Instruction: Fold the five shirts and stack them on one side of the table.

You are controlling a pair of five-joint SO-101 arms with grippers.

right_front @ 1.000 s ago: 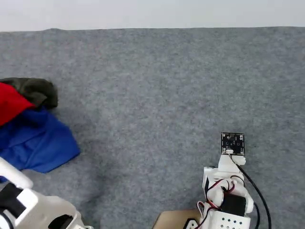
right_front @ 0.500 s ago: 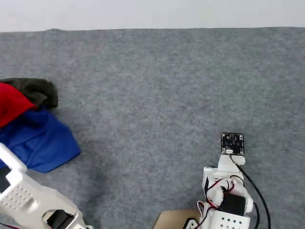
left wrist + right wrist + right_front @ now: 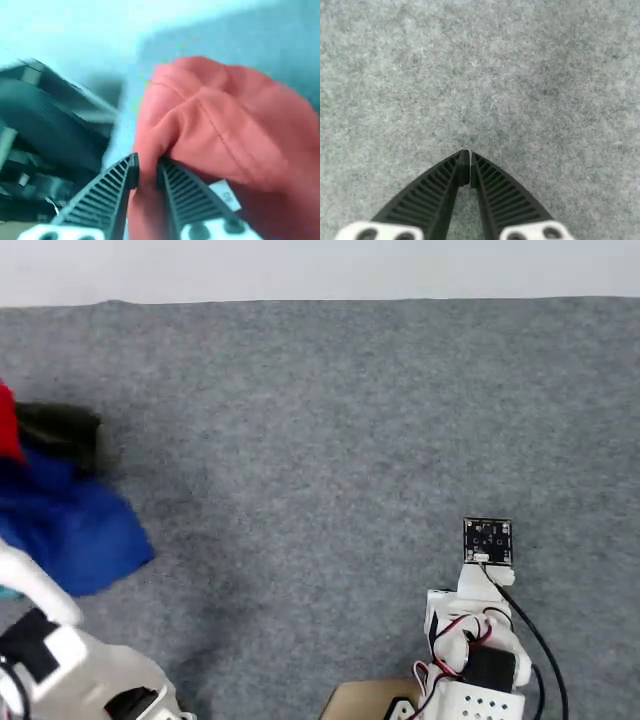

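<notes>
- Grey felt (image 3: 330, 410) covers the table in the high view. At the left edge of the frame, 3 shirts lie bunched together: a blue shirt (image 3: 75, 530) nearest the front, a dark shirt (image 3: 60, 430) behind it, and a sliver of a red shirt (image 3: 7, 425) at the very edge. One white arm (image 3: 70, 675) sits in the lower left corner. The other arm (image 3: 478, 660) stands at the lower right, well apart from the shirts.
- Left wrist view: the left gripper (image 3: 147, 172) has its jaws pinched almost together on a raised ridge of the red shirt, with the rest of the cloth bunched beyond them. The fabric looks light, soft and limp. It will probably sag and tug its neighbours, so a hem or shoulder seam would likely be a better hold than this mid-body fold.
- Right wrist view: the right gripper (image 3: 470, 162) is closed with its tips touching and nothing between them, over bare felt.
</notes>
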